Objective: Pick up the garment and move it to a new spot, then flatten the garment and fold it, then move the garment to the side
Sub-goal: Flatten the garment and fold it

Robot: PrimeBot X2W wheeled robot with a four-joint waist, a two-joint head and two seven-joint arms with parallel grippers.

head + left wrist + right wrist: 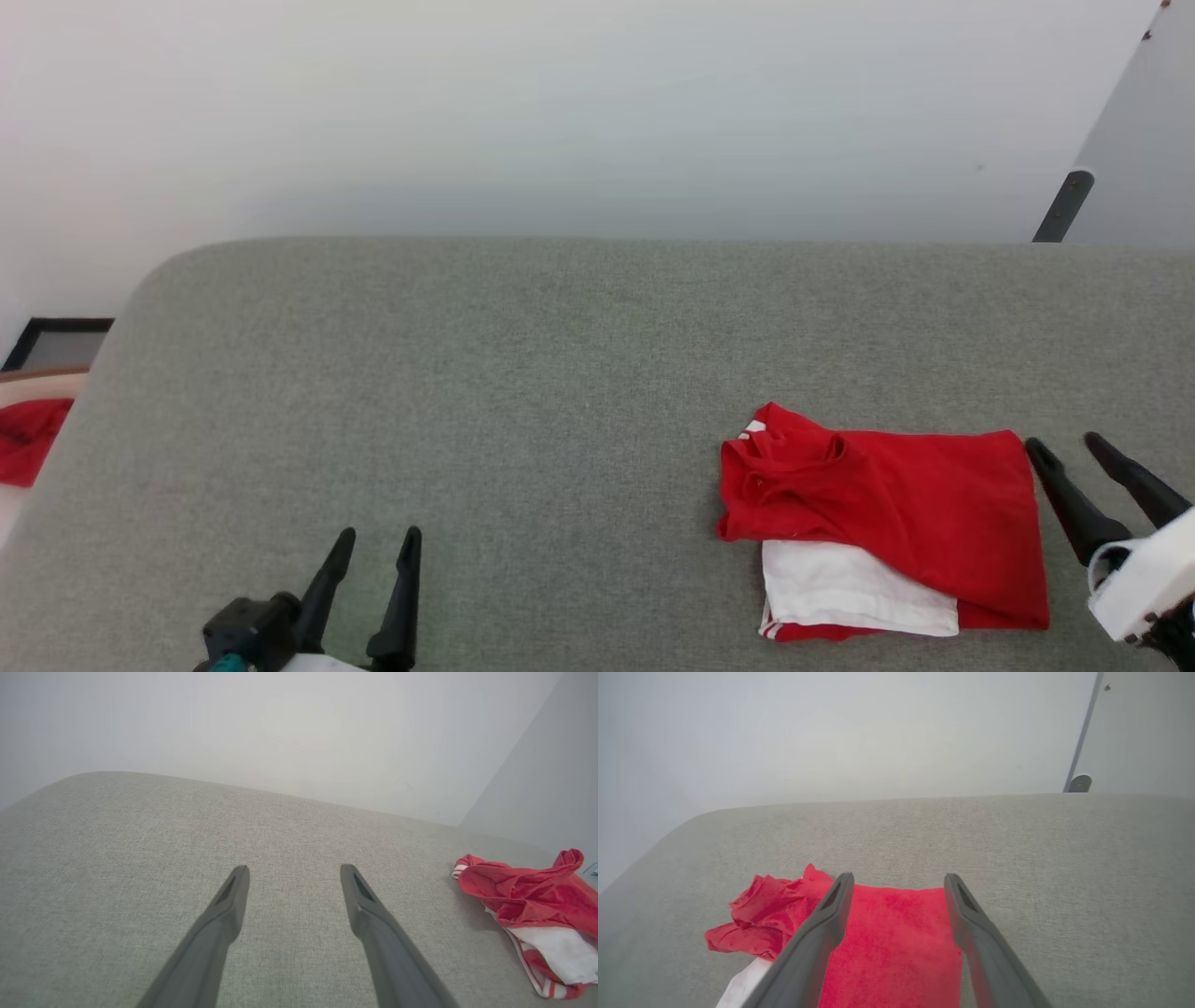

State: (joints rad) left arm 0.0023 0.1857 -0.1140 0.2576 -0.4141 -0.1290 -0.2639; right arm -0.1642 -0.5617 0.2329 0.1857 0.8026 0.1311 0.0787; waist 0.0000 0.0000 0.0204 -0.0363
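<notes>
Red with a white side panel showing at its near edge, the jersey lies folded into a compact rectangle on the right part of the grey fabric-covered bench, close to the front. Its right half is flat. The end toward the bench's middle is bunched into loose ridges, seen clearly in the left wrist view.

The right hand stands just beside the jersey's right edge with its fingers spread wide, holding nothing. From its own wrist camera the two fingers frame the flat red layer; the tips do not touch the cloth. The left hand hovers over bare bench at the lower left, well apart from the jersey, equally wide and empty.

The position at one side, clear of the bench's centre, together with two empty hands, suggests that folding and the move aside are complete or nearly so. The rumpled end may call for smoothing.

A smaller plain red cloth lies off the bench at far left and is not the task's thing.
</notes>
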